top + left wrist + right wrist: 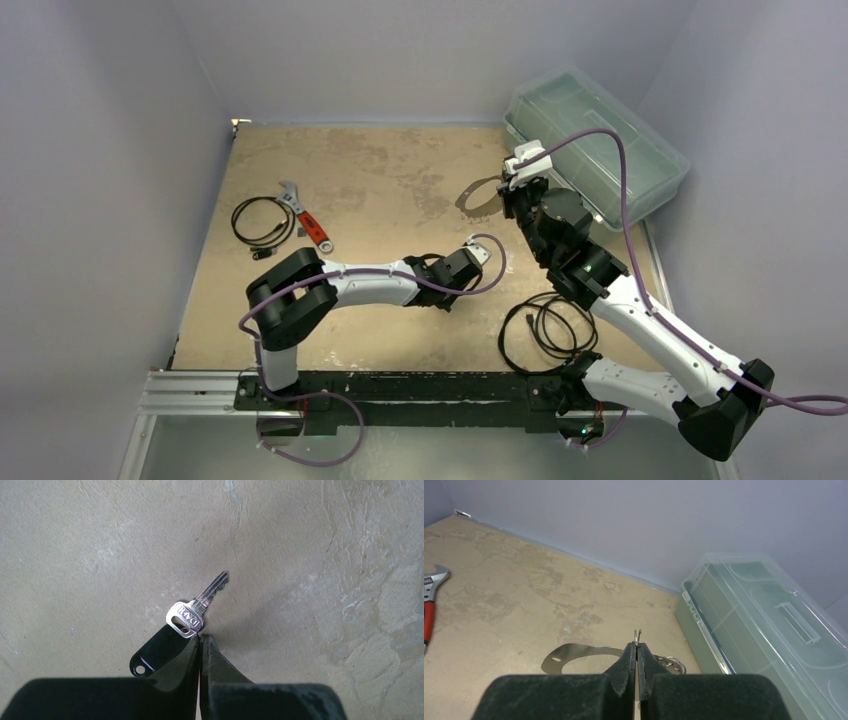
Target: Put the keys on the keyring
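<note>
left jaws: clenching on the lower edge of the key's head, tips pressing together
key point(198, 604): showing a silver blade that is pointing toward 1 o'clock in the left wrist view; cannot tell whether it is touching the table point(380, 170)
black tag point(154, 653): hanging off the key head toward 7 o'clock, part of it hiding behind a finger
left arm point(370, 285): reaching toward 3 o'clock in the top view, holding the key near the table's middle
right jaws: clenching on a thin wire of the keyring, with a small hook poking out above the tips at 12 o'clock
keyring point(584, 651): lying at 1 o'clock from the table's middle in the top view, extending toward 9 o'clock from the right jaws, apart from the key
small rings point(670, 663): sitting on the keyring just at 3 o'clock of the right jaws
clear plastic box point(600, 150): sitting in the 2 o'clock corner
wrench point(305, 222): lying at 10 o'clock
black cable point(262, 222): coiling just at 9 o'clock of the wrench
second cable point(545, 325): coiling at 5 o'clock, beside the right arm point(650, 330)
</note>
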Controlling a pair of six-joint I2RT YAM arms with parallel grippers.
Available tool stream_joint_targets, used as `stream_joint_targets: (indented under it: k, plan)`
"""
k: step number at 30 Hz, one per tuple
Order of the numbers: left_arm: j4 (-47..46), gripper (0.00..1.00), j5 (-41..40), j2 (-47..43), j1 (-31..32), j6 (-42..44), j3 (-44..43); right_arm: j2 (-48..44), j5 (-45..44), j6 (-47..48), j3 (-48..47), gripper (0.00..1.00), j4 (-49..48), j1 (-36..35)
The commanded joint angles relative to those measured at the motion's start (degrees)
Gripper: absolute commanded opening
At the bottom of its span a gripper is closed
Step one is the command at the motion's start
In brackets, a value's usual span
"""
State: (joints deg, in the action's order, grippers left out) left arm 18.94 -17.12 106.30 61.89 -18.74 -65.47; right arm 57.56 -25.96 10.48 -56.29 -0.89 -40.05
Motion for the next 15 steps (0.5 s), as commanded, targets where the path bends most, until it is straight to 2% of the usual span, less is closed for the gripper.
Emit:
stream_joint_targets:
  k: [1, 8, 15]
  plan:
    - [-0.7, 0.00, 0.8, -2.2, 0.1, 1.3, -1.0, -1.6, 0.3, -0.3, -0.8, 0.00, -2.7, 0.3]
    - [-0.5, 0.00, 4.5, -5.8, -0.2, 1.6, -1.5, -1.6, 0.5, -0.2, -0.7, 0.00, -2.7, 0.3]
    - [0.3, 0.00, 14.4, -12.0, -4.4, 1.7, -1.3, -1.6, 0.5, -0.2, -0.7, 0.00, -2.6, 0.3]
